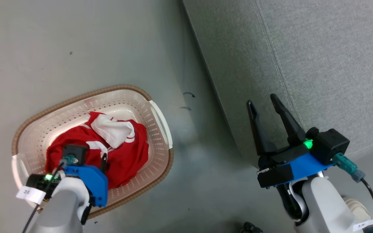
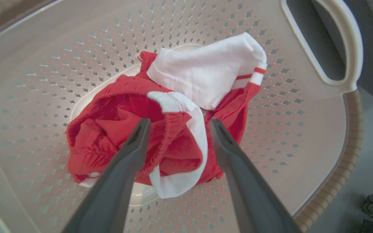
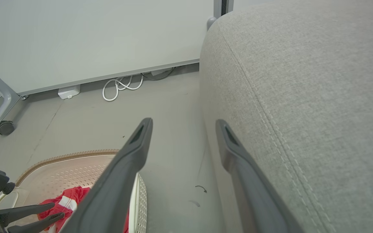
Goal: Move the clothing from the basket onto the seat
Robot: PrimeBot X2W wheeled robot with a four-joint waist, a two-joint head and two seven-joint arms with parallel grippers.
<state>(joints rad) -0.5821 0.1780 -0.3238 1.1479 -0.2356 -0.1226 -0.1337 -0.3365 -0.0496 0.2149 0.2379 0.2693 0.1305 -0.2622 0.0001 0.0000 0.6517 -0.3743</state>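
Left gripper (image 2: 178, 124): I have it pointing down, jaws wide apart, empty.
Right gripper (image 1: 261, 100): pointing forward, jaws wide apart, empty.

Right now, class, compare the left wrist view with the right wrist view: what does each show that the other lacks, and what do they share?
Left wrist view, not the right: a folded white panel with red stripes lying atop the clothing.
Right wrist view, not the left: the grey seat, the open right pincer, and a white cable and a caster by the wall.
Shared: the red clothing in the basket, its brown rim, and the open left pincer.
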